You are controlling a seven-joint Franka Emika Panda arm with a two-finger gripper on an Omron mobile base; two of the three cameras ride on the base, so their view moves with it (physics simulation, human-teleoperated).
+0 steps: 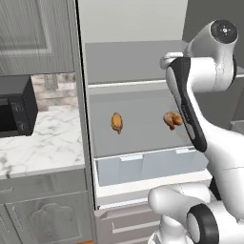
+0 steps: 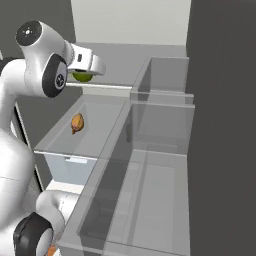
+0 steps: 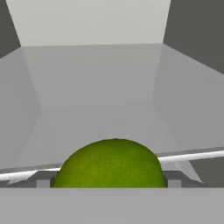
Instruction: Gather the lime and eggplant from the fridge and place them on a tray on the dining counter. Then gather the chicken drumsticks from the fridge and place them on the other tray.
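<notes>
Wide open, the jaws of the gripper [image 3: 109, 183] stand on both sides of the lime [image 3: 110, 163], which is held between them in the air, in front of an upper fridge shelf [image 3: 100, 87]. From the right base view the lime [image 2: 82, 76] shows just under the white hand. This shelf is grey and bare behind the lime, with walls on both sides and much free room toward the back. One shelf lower lie two chicken drumsticks [image 1: 117, 122], well apart from each other; the second one [image 1: 172, 119] is partly covered by the arm. Below them is a pale drawer [image 1: 147, 167]. Left of the fridge, a marble counter [image 1: 45, 140] carries a black microwave [image 1: 16, 105].
</notes>
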